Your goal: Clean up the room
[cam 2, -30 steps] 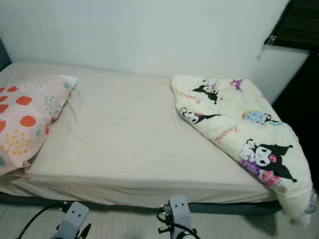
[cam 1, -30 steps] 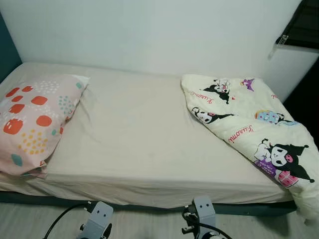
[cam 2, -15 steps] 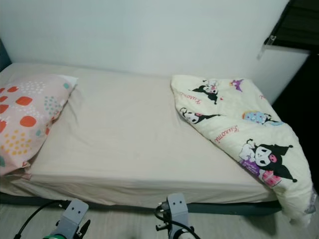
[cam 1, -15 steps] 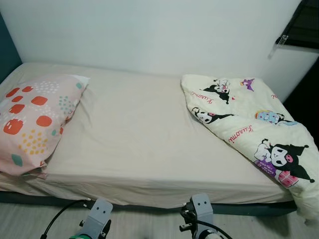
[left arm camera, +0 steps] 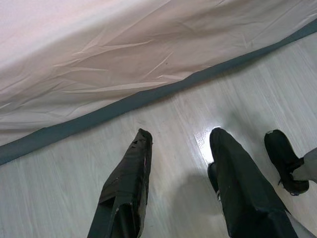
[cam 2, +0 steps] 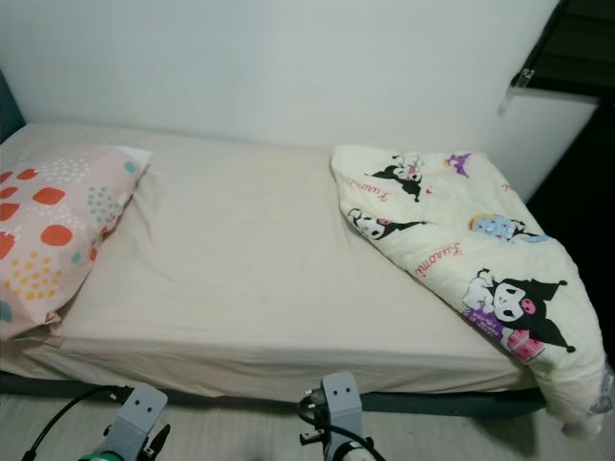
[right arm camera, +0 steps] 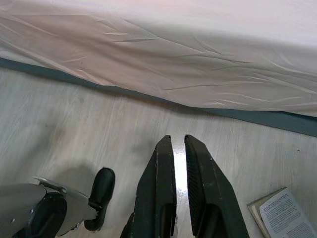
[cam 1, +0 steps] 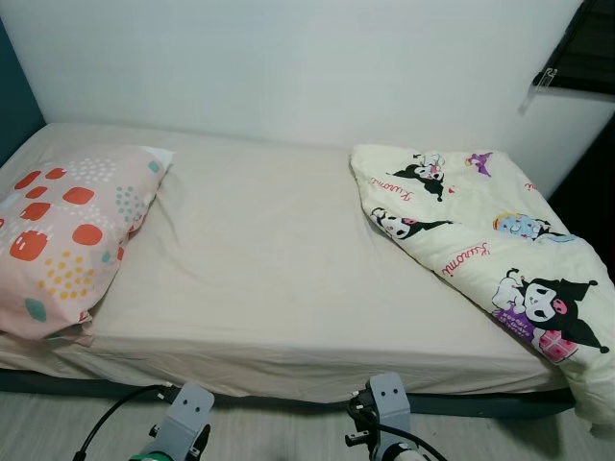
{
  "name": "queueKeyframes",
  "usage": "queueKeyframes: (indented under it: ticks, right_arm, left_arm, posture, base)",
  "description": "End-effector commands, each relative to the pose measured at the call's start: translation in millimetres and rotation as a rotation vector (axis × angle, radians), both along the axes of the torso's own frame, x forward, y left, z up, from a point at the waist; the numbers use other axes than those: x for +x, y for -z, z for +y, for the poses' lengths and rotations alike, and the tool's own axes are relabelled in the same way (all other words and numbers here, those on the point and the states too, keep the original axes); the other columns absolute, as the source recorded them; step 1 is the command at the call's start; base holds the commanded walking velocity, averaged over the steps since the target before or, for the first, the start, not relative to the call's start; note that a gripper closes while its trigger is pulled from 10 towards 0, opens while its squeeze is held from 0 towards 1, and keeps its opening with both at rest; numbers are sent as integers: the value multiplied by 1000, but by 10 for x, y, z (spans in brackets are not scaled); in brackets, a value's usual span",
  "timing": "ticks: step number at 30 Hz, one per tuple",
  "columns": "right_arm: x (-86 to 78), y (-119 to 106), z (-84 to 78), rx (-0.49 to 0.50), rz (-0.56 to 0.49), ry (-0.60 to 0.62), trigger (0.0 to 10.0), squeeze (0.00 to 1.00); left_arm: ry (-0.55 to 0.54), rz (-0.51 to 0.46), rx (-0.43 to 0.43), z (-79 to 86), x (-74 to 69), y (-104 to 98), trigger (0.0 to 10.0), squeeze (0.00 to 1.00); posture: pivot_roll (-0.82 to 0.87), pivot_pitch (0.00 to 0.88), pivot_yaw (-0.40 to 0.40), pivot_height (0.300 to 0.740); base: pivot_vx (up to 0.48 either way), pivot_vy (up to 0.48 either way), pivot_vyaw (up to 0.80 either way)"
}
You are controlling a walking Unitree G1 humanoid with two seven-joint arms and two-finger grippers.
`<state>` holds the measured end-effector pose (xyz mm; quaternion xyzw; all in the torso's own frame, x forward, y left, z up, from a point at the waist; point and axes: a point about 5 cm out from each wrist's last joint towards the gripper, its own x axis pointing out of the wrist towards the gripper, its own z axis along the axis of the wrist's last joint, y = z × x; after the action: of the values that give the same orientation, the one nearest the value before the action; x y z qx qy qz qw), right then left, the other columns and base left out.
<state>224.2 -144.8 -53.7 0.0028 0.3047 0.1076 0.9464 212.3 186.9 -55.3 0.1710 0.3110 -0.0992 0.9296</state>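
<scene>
The left gripper (left arm camera: 178, 136) hung low over the floor (left arm camera: 59, 188) beside the bed (cam 1: 259, 259), its two fingers spread well apart, holding nothing and touching nothing. The right gripper (right arm camera: 177, 141) also hung above the floor by the bed's edge, its fingers nearly pressed together with only a narrow slit between them, and it gripped nothing. Both wrists showed at the near side of the bed in the head views.

The bed stood against a white wall (cam 1: 288, 67), covered by a cream sheet (cam 1: 250, 288) that hung wrinkled over a dark grey base (left arm camera: 64, 130). The floor was pale wood-grain and glossy under the grippers.

A pink pillow (cam 1: 62, 230) with red, yellow and teal spots lay at the bed's left end. A cream quilt (cam 1: 480, 250) printed with cartoon figures lay bunched at the bed's right end, one corner drooping over the bed's near right edge. The middle of the bed showed bare sheet.

An open book (right arm camera: 280, 213) lay on the floor near the right gripper, off the bed. The robot's black grippers hung over the floor beside the bed.
</scene>
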Motion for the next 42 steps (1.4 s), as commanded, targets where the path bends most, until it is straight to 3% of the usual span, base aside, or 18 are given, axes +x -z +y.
queueKeyframes:
  ticks: [1,42]
  right_arm:
    - [-63,47,-37,-5,32,8,10000,0]
    - [-57,45,-22,-11,33,-10,10000,0]
  left_arm:
    - [-3,12,-10,-11,-13,15,10000,0]
    - [11,11,2,-3,27,-2,10000,0]
  posture:
    - [14,1,-4,740]
    - [20,0,-1,740]
  base:
    - [0,0,0]
    - [0,0,0]
